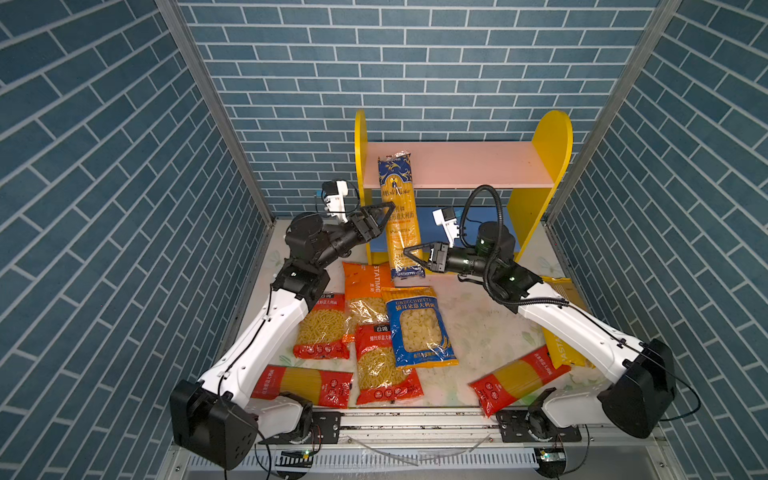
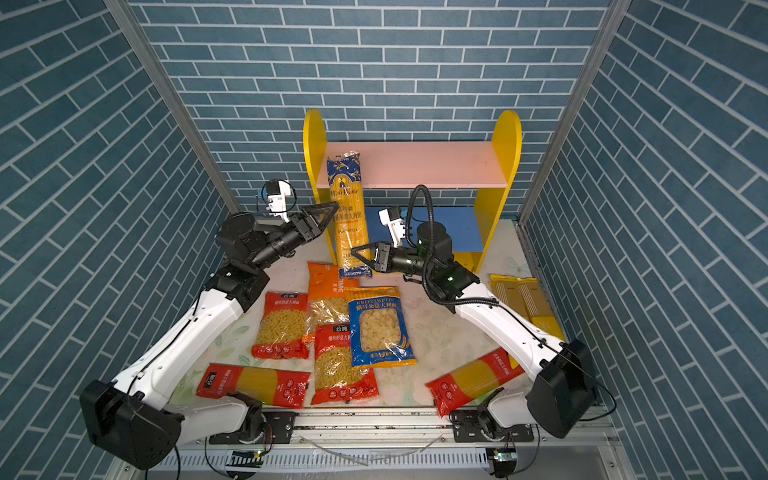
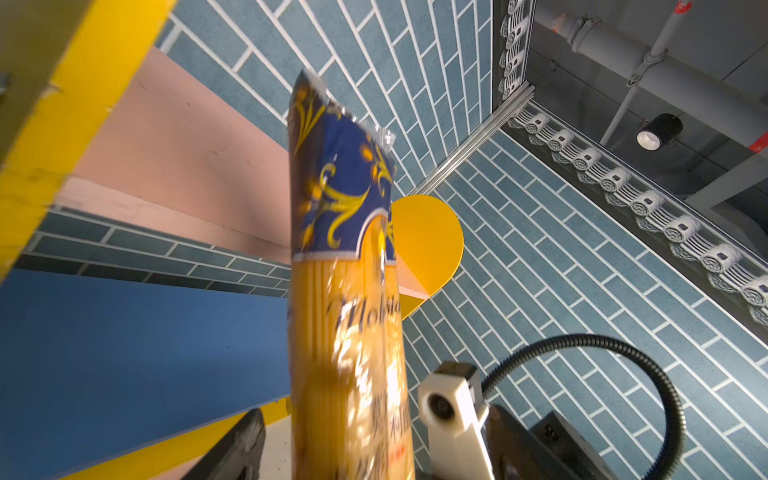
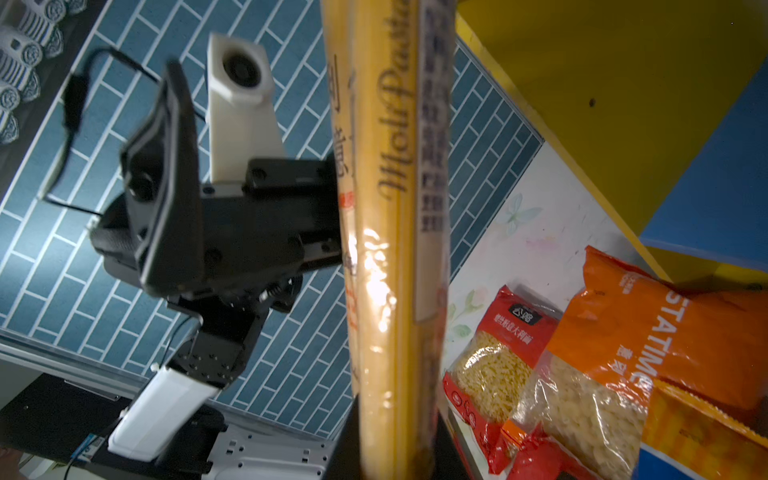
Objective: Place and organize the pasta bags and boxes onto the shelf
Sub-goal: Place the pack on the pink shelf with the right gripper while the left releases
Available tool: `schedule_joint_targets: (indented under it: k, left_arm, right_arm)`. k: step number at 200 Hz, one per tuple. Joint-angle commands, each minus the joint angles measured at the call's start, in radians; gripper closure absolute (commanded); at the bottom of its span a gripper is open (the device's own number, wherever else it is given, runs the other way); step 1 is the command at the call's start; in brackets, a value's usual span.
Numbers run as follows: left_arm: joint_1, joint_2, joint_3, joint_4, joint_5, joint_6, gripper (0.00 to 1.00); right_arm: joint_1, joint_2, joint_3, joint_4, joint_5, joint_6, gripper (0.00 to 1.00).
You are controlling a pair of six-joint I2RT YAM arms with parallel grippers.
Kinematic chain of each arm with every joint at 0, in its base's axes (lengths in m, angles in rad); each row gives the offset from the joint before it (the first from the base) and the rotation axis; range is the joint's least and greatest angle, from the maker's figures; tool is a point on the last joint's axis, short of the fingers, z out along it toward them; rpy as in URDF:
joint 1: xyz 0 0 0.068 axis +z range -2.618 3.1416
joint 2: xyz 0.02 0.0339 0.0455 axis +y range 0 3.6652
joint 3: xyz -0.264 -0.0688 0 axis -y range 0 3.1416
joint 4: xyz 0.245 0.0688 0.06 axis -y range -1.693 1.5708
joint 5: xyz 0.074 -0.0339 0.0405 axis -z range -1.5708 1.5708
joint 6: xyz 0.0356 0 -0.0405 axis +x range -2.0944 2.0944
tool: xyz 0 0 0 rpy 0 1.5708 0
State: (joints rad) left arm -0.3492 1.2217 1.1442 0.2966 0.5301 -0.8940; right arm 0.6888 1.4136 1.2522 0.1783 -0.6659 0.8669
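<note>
Our right gripper (image 1: 412, 255) pinches the dark blue spaghetti pack (image 1: 397, 199) near its lower end and holds it upright. Our left gripper (image 1: 386, 214) is spread open around the pack's middle. In the left wrist view one finger (image 3: 237, 449) sits clear of the wrapper.

On the table (image 1: 478, 332), the shelf (image 1: 540, 174) stands against the back wall. The held pack is in front of the shelf's left end. Its top rises before the pink upper board (image 1: 465, 162) and its foot hangs forward of the blue lower board (image 1: 482, 226). We cannot tell whether it touches either board.

Every other pack lies on the table. The wide bags cluster at the middle, edges overlapping:
- the blue-yellow bag (image 1: 419, 328), with shell shapes showing in its window
- the orange bag (image 1: 365, 291), holding short pasta
- the left red bag (image 1: 322, 328) and the front red bag (image 1: 384, 365), both showing spirals

Of the long packs, one red spaghetti pack (image 1: 305, 386) lies at the front left and another red one (image 1: 519, 382) at the front right. The yellow spaghetti packs (image 2: 519, 295) lie partly under our right arm.
</note>
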Motion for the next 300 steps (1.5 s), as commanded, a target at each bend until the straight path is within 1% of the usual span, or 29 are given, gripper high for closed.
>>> schedule_joint_targets:
  k: [1,30,51,72,109,145,174,182,193,206,222,238,253,278,300]
  left_arm:
    - [0.033,-0.063,-0.052,-0.006,-0.011,0.003,0.15]
    - [0.068,-0.144,-0.108,-0.072,-0.032,0.032,0.15]
    - [0.070,-0.180,-0.139,-0.102,-0.054,0.050,0.14]
    - [0.070,-0.198,-0.157,-0.105,-0.063,0.045,0.14]
    - [0.069,-0.217,-0.162,-0.100,-0.062,0.031,0.14]
    - [0.069,-0.231,-0.221,-0.061,-0.071,-0.007,0.14]
    - [0.067,-0.233,-0.237,-0.047,-0.070,-0.020,0.14]
    - [0.067,-0.232,-0.236,-0.048,-0.072,-0.020,0.14]
    - [0.067,-0.233,-0.235,-0.048,-0.073,-0.019,0.14]
    - [0.066,-0.228,-0.233,-0.047,-0.072,-0.019,0.14]
    - [0.065,-0.221,-0.232,-0.041,-0.071,-0.019,0.14]
    - [0.065,-0.214,-0.232,-0.032,-0.070,-0.022,0.14]
    - [0.064,-0.206,-0.234,-0.021,-0.071,-0.025,0.14]
    - [0.059,-0.197,-0.235,-0.004,-0.073,-0.030,0.14]
    - [0.055,-0.194,-0.236,-0.001,-0.076,-0.027,0.14]
  right_arm:
    - [-0.002,0.035,0.226,0.020,0.042,-0.055,1.00]
    - [-0.003,0.143,0.447,-0.159,0.147,-0.040,1.00]
    - [-0.005,0.220,0.566,-0.189,0.189,0.020,1.00]
    - [-0.006,0.308,0.691,-0.220,0.201,0.077,1.00]
    - [-0.013,0.436,0.877,-0.278,0.262,0.122,1.00]
    - [-0.019,0.567,1.052,-0.314,0.244,0.154,1.00]
    - [-0.020,0.654,1.173,-0.367,0.226,0.173,1.00]
    - [-0.021,0.669,1.199,-0.388,0.228,0.173,0.94]
    - [-0.020,0.676,1.219,-0.406,0.233,0.168,0.88]
    - [-0.020,0.678,1.238,-0.428,0.243,0.152,0.75]
    - [-0.020,0.674,1.250,-0.465,0.253,0.127,0.68]
    - [-0.021,0.664,1.250,-0.495,0.255,0.108,0.60]
    - [-0.023,0.658,1.250,-0.520,0.254,0.100,0.56]
    - [-0.023,0.637,1.234,-0.543,0.252,0.098,0.54]
    - [-0.021,0.590,1.155,-0.544,0.260,0.098,0.54]
